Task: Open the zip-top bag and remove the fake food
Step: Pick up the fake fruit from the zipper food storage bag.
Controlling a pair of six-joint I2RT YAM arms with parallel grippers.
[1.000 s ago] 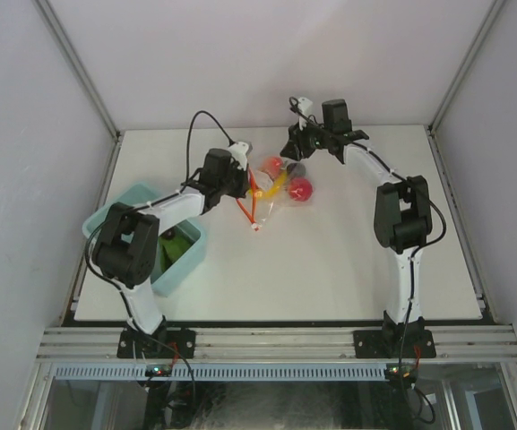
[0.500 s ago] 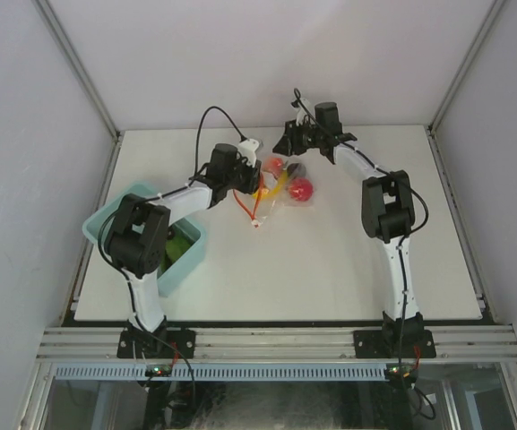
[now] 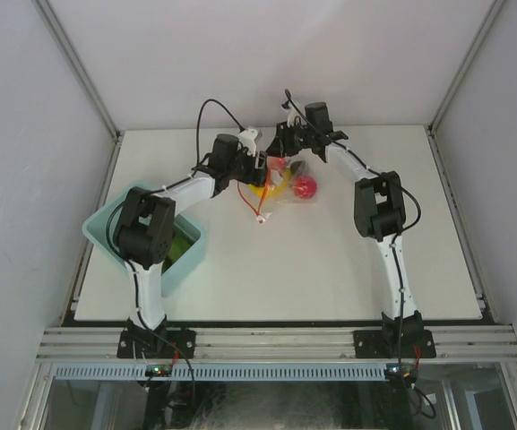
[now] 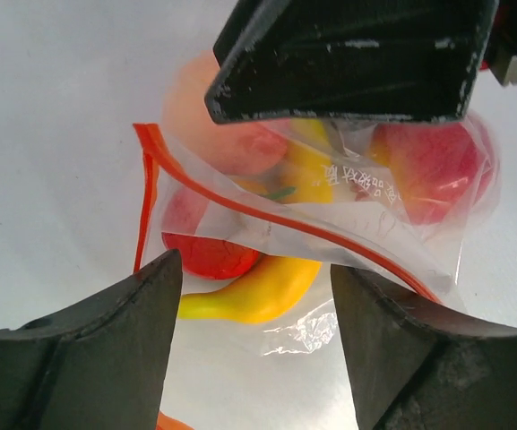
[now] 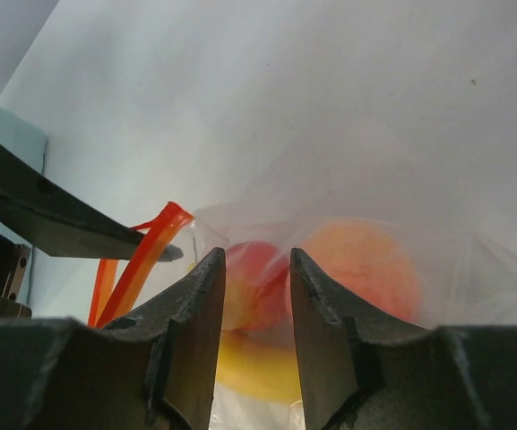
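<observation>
White table (image 3: pixel 330 269), 12 o'clock: zip-top bag (image 4: pixel 348 224) appears unzipped, fake food (image 4: pixel 424 166) inside, extraction remaining. Your left gripper (image 4: pixel 254 278) gapes empty; right gripper (image 5: pixel 256 260) jaws nearly together, grip on film indiscernible.

Clear zip-top bag (image 4: pixel 366 224) is carrying white print, its zip strip (image 4: pixel 276 218) running red-orange. Inside, banana (image 4: pixel 249 291) is showing yellow, apple (image 4: pixel 433 166) red, round fruit (image 4: pixel 209 116) peachy orange. Light blue bin (image 3: pixel 115 215) is showing green inside. Plain white desk (image 3: pixel 330 260) is lying underneath.
</observation>
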